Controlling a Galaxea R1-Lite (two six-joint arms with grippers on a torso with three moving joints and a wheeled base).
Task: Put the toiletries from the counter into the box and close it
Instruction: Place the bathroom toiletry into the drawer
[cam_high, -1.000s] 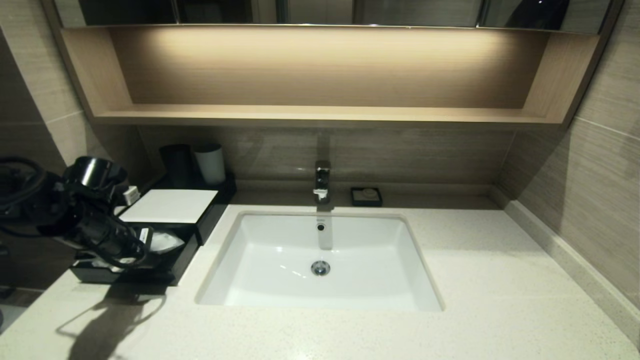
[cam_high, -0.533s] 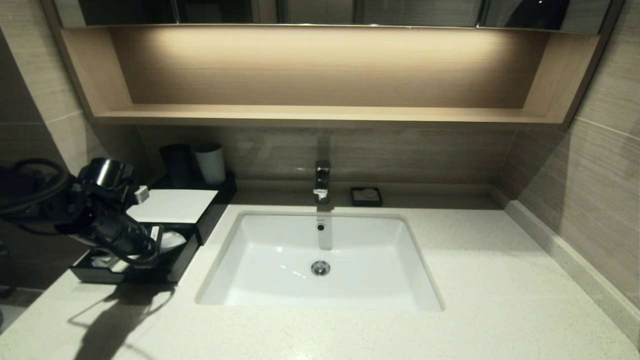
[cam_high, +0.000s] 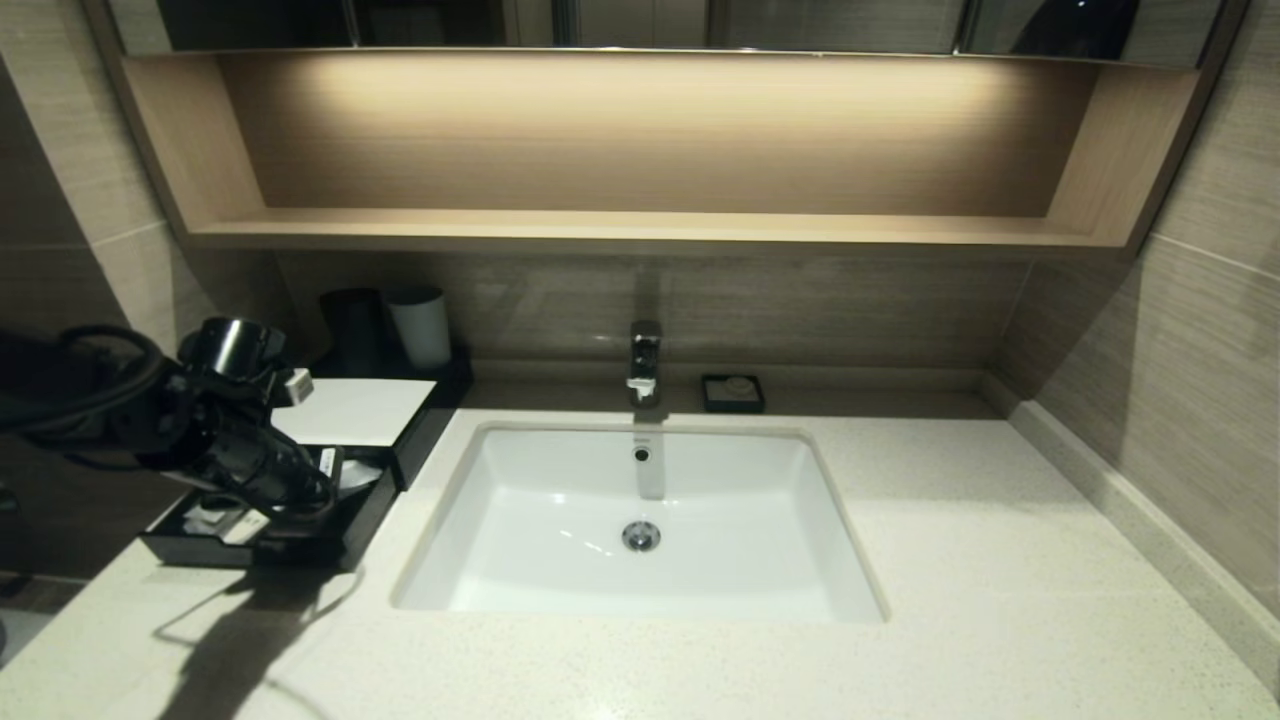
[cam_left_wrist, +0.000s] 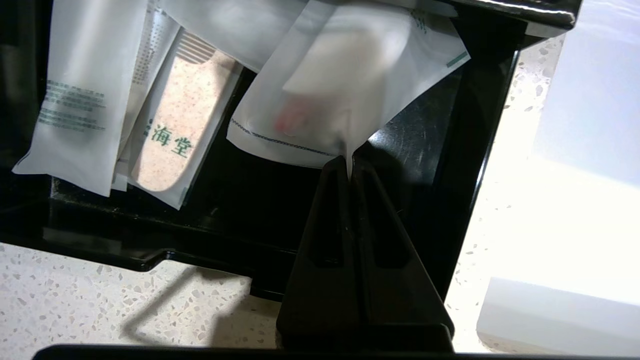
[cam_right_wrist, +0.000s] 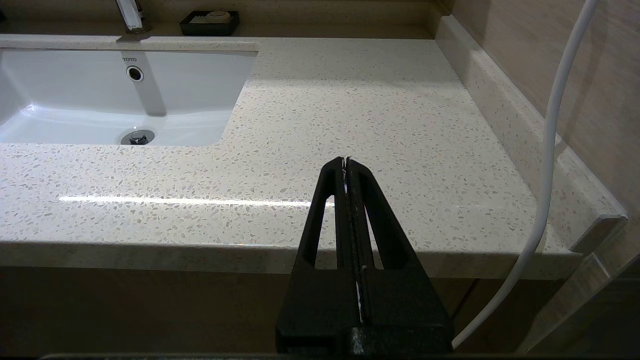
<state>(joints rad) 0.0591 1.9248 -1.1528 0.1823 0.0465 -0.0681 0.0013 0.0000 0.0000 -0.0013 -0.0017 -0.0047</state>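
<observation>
My left gripper (cam_left_wrist: 350, 167) is pinched fully together on one corner of a squarish packet (cam_left_wrist: 345, 85), dangling it over the pulled-out drawer (cam_high: 345, 530) of the box (cam_high: 350, 412), which sits at the bench's (cam_high: 1000, 560) far left corner beside the sink basin (cam_high: 640, 520). The main worry, as I judge it, is that corner hold: the wrapper is thin, slick, frosted film with a stitched-looking seam, and so little of it is between the pads that it could slide free early or swing as I move. If I let go while it hangs near the drawer's side wall, it may drape over the glossy black rim and then jam or crumple when the drawer is pushed home. At least three other packets (cam_left_wrist: 80, 95) already lie in the drawer, including one long and pale, and one with a speckled tan strip printed with green characters; they overlap loosely and partly lean up, so anything riding high could catch under the flat white panel on top. The drawer floor is hard, shiny and scuffed, so packets will skate on it. The bench itself is speckled off-white stone, smooth and reflective. My right gripper (cam_right_wrist: 346, 165) hangs closed and empty off the near right edge of the bench, with a white cable (cam_right_wrist: 555, 150) beside it.
</observation>
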